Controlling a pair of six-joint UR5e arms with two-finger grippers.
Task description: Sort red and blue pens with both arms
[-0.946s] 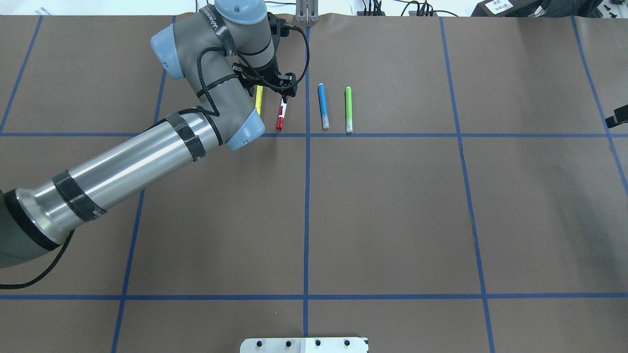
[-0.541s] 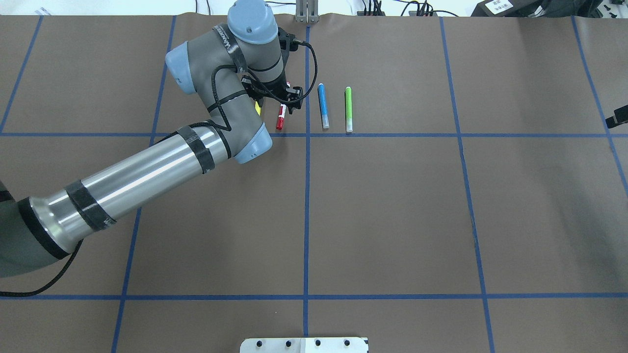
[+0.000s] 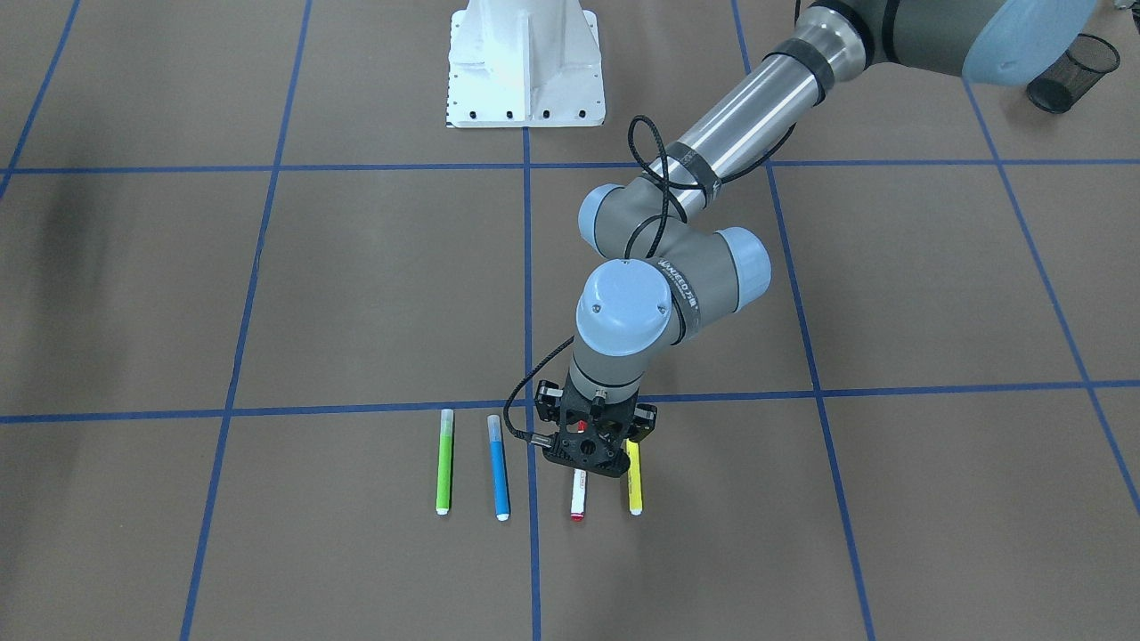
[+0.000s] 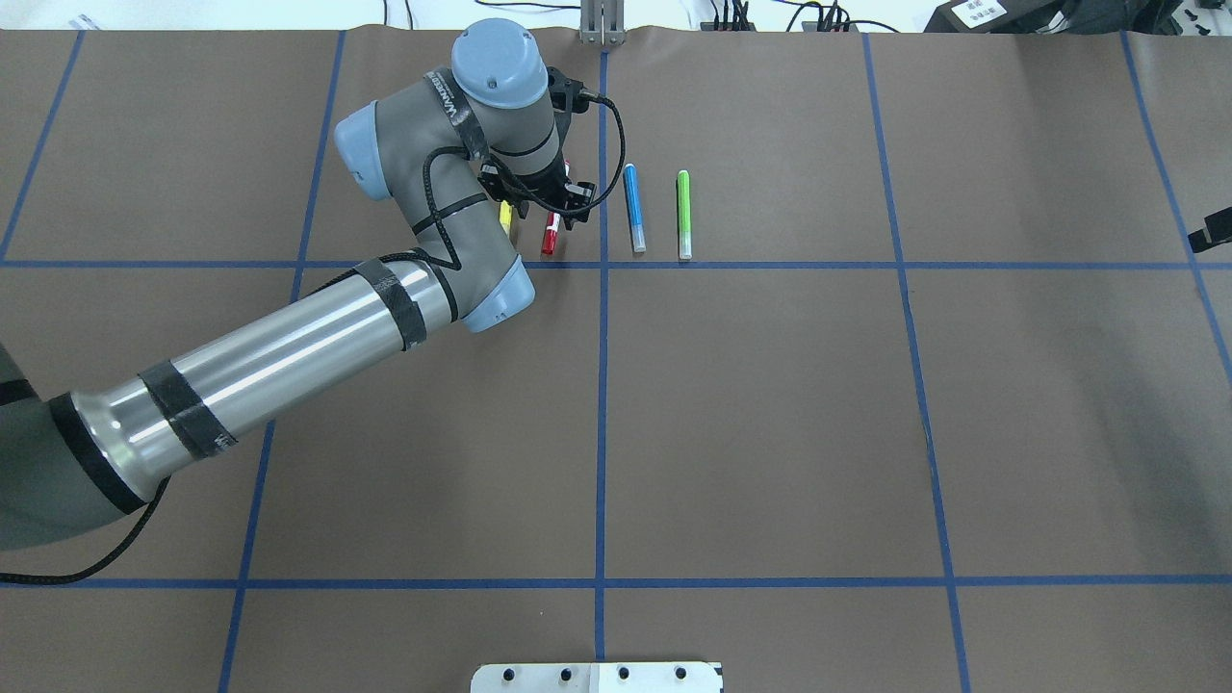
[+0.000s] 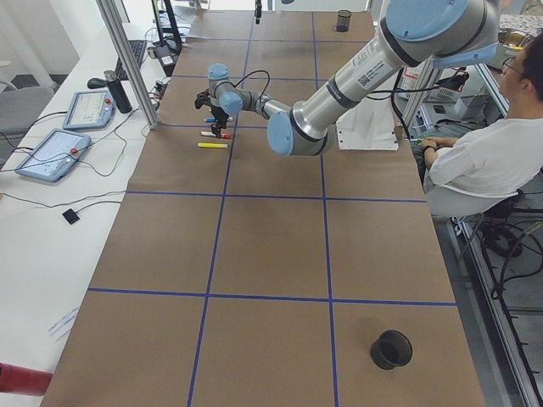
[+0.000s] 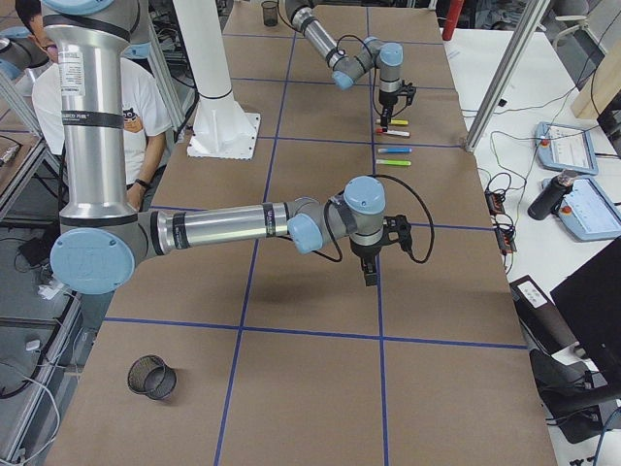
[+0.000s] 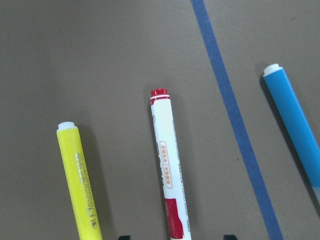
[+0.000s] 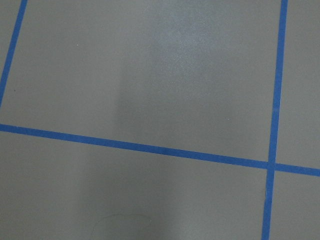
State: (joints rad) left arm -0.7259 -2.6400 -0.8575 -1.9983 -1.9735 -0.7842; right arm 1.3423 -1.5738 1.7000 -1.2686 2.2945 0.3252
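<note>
Straddling the red pen (image 7: 167, 170), our left tool (image 3: 588, 456) hangs spread; yellow marker (image 7: 80, 185) and blue pen (image 7: 295, 130) leave us narrow margins.

The table (image 4: 770, 433) is covered in brown paper, marked into squares with blue tape (image 4: 600, 423). Near its long edge opposite the robot, four markers lie flat in a row, parallel and apart: the yellow marker (image 7: 80, 185), the red pen (image 7: 167, 170), the blue pen (image 7: 295, 130) and the lime-green marker (image 4: 683, 214). A tape line runs between the red and blue ones. The white pedestal (image 3: 525, 62) stands at the robot-side edge. A black mesh cup (image 5: 391, 349) stands near the left end, a second mesh cup (image 6: 150, 377) near the right end
</note>
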